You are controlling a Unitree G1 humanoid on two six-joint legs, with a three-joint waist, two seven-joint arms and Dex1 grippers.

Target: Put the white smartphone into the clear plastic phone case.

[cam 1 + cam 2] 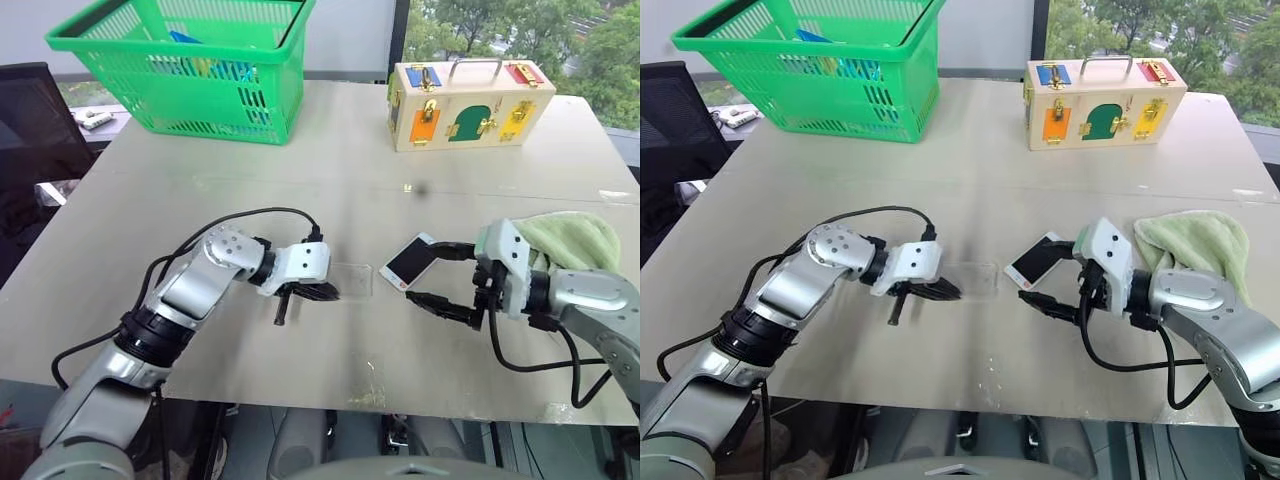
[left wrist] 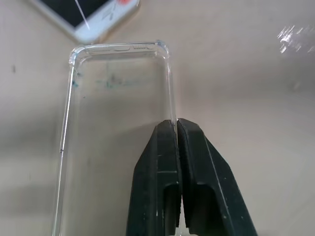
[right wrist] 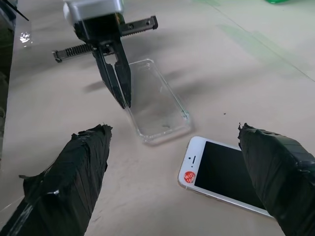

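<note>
Office-like test room: plain grey worktable, black office chair, large window onto trees.

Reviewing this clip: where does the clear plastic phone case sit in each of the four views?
Left eye: clear plastic phone case at centre, between the grippers.
Right eye: centre, likewise.
Left wrist: left of the black fingers.
Right wrist: upper middle.
Shared landmark: the white smartphone beside one short end.

Clear plastic phone case — near end cut off in left wrist view; white smartphone partly behind right finger; basket contents unreadable.
</note>
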